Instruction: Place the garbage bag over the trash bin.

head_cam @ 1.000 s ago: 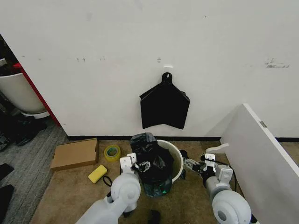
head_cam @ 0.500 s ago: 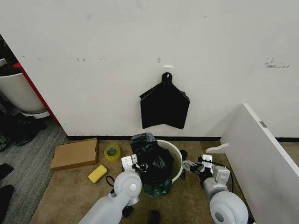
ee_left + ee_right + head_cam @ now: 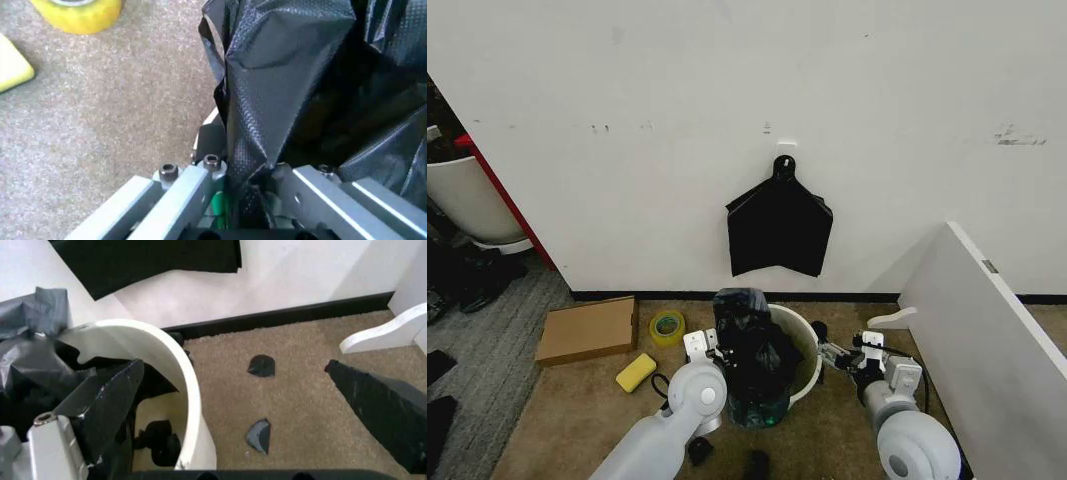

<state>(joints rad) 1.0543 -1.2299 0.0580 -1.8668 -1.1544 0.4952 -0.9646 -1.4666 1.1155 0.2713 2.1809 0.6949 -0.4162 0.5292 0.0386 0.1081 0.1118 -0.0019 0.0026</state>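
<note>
The white trash bin (image 3: 805, 335) stands on the carpet by the wall, its rim and wall also in the right wrist view (image 3: 180, 385). The black crinkly garbage bag (image 3: 752, 345) rises bunched over the bin's left side and hangs down outside it. My left gripper (image 3: 723, 352) is at the bin's left edge, shut on a fold of the garbage bag (image 3: 267, 100), which runs down between its fingers (image 3: 183, 187). My right gripper (image 3: 831, 354) sits just off the bin's right rim and looks open; a flap of the bag (image 3: 107, 395) lies against one finger.
A flat black bundle (image 3: 779, 228) hangs on the wall above the bin. A yellow tape roll (image 3: 667, 327), yellow sponge (image 3: 636, 372) and cardboard sheet (image 3: 587, 330) lie to the left. A white panel (image 3: 987, 330) leans at the right. Black scraps (image 3: 261, 366) dot the carpet.
The left gripper has moved down a little and closed on the bag, which has shifted slightly right. The right gripper has barely moved.
</note>
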